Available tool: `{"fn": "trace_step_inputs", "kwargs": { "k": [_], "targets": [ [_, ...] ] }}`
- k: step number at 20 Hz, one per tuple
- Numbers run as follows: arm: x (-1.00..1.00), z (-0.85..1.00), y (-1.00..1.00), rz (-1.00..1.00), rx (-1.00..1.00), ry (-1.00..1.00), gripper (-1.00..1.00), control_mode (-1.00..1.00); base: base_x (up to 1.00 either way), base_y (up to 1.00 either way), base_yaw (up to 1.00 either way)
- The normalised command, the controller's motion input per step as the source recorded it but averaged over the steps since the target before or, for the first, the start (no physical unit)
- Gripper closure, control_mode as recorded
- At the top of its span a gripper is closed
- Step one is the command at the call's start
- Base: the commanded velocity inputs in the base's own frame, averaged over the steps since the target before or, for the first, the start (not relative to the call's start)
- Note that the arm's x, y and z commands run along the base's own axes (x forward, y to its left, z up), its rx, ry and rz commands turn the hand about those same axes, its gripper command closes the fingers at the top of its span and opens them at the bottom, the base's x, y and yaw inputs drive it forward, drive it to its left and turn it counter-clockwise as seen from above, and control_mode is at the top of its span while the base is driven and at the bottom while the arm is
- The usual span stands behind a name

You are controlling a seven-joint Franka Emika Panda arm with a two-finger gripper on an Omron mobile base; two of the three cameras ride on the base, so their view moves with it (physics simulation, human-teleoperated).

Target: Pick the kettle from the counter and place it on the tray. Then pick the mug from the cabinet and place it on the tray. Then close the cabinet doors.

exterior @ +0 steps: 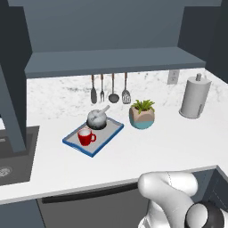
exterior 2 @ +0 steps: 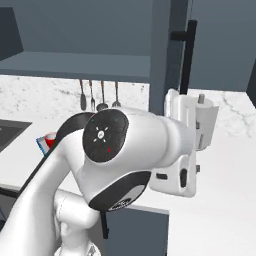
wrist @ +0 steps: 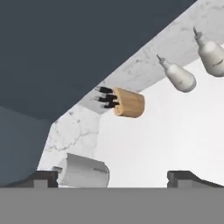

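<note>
In the left base view, the tall dark slate-blue cabinet door (exterior: pixel 13 107) stands open at the far left, above the dark inset sink (exterior: pixel 15 153) in the white counter (exterior: pixel 156 147). Further right lies the flat rectangular tray with a grey surface and blue raised rim (exterior: pixel 109 136). On it the small bright red mug (exterior: pixel 85 136) sits at the front, its handle to the right, and the squat rounded grey-silver metal kettle (exterior: pixel 98 118) rests just behind it. Beside the tray stands a teal-and-tan plant pot (exterior: pixel 142 115), then a tall grey cylinder with a knob (exterior: pixel 194 97). In the hand view the two-finger gripper (wrist: pixel 114 179) has its dark tips spread wide, pinching nothing.
</note>
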Motion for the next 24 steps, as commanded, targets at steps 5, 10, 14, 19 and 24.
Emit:
{"fn": "trace_step_inputs", "kwargs": {
  "k": [5, 10, 14, 19, 24],
  "targets": [
    [0.54, -0.22, 0.63, 0.32, -0.04, 0.24, -1.00, -1.00, 0.00, 0.00, 0.00],
    [0.56, -0.24, 0.65, 0.30, -0.08, 0.22, -1.00, -1.00, 0.00, 0.00, 0.00],
    [0.59, -0.44, 0.70, 0.27, -0.20, 0.14, -1.00, -1.00, 0.00, 0.00, 0.00],
    [0.68, -0.64, 0.71, 0.26, -0.27, 0.02, -1.00, -1.00, 0.00, 0.00, 0.00],
    [0.82, -0.73, 0.73, 0.22, -0.28, -0.04, -1.00, -1.00, 0.00, 0.00, 0.00]
  ]
}}
